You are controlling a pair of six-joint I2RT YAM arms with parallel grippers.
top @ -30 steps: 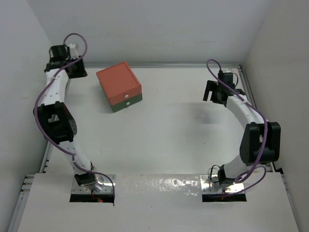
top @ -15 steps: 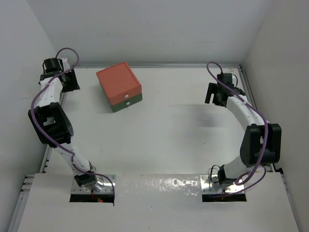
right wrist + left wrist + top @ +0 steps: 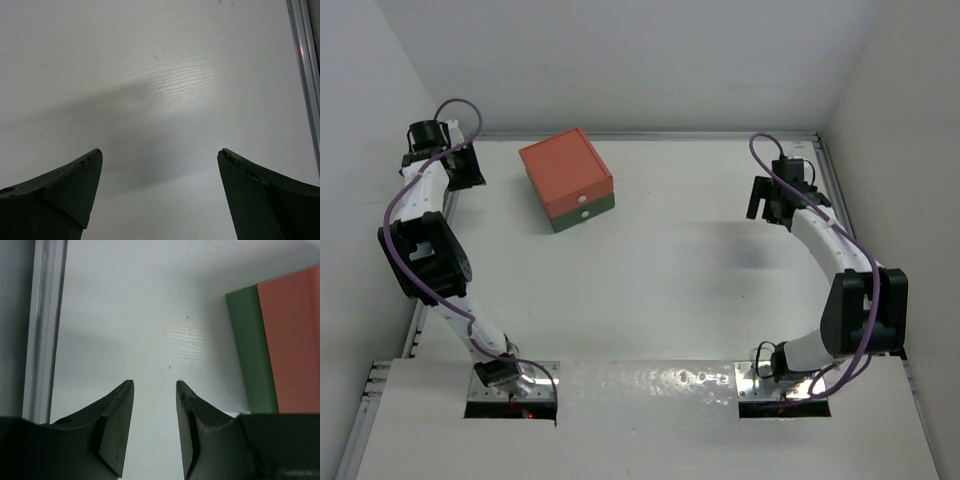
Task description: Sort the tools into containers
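Note:
The box [image 3: 567, 180] stands at the back left of the table, with the orange-red drawer [image 3: 578, 198] above the dark green drawer [image 3: 584, 215]. Both look pushed in, each with a white knob. No wrench or hex key shows in any view. My left gripper [image 3: 466, 170] hovers near the back left corner, left of the box, open and empty. In the left wrist view [image 3: 155, 384] the box's green [image 3: 250, 350] and orange [image 3: 295, 340] sides show at the right. My right gripper [image 3: 766, 205] hangs over the right part of the table, wide open and empty [image 3: 160, 151].
White walls close in the table at the back and on both sides. A metal rail runs along the left edge [image 3: 45, 315] and another along the right edge [image 3: 302, 60]. The arm bases sit at the near edge.
My left gripper has moved down and slightly left and nearer, away from the box. My right gripper has shifted slightly right and nearer. The box has not moved.

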